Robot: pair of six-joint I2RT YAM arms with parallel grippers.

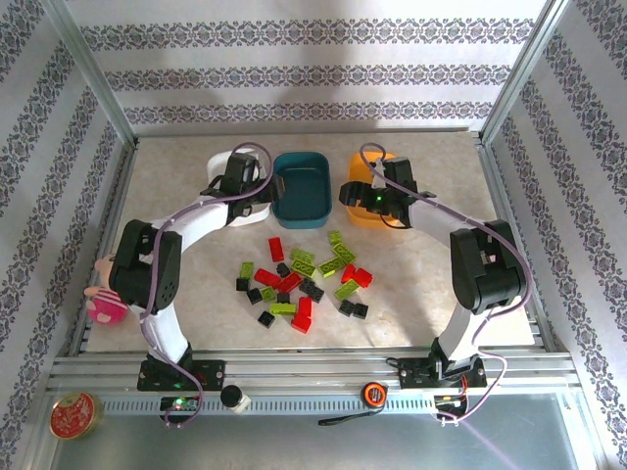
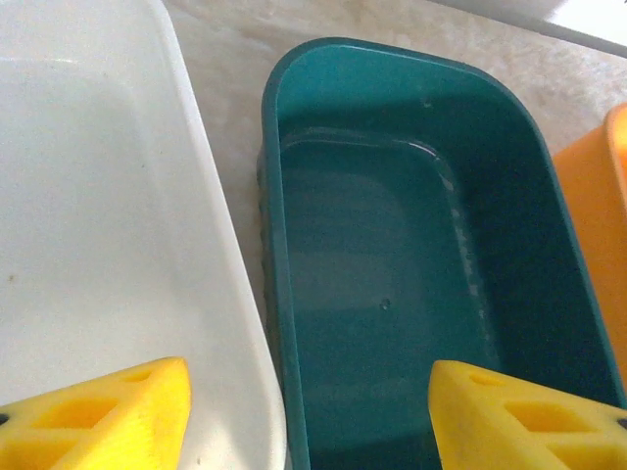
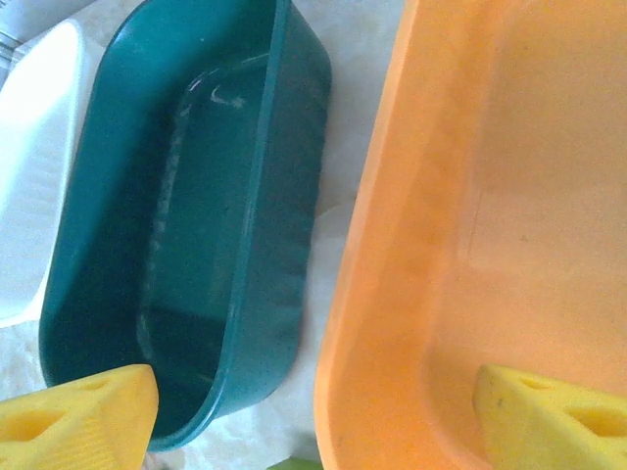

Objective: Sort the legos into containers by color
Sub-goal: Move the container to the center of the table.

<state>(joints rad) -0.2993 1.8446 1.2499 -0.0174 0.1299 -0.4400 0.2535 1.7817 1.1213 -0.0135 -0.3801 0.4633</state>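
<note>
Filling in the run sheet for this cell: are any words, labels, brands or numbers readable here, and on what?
No text can be read.
On the round red tin: a pale lid marking, too small to read.
On the white tub, teal tub and orange tub: no print visible.

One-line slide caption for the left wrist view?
Left gripper, jaws open, straddling white tub and empty teal tub.

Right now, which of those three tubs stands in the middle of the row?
The dark teal tub: it stands between the white tub and the orange tub, and looks empty.
</note>
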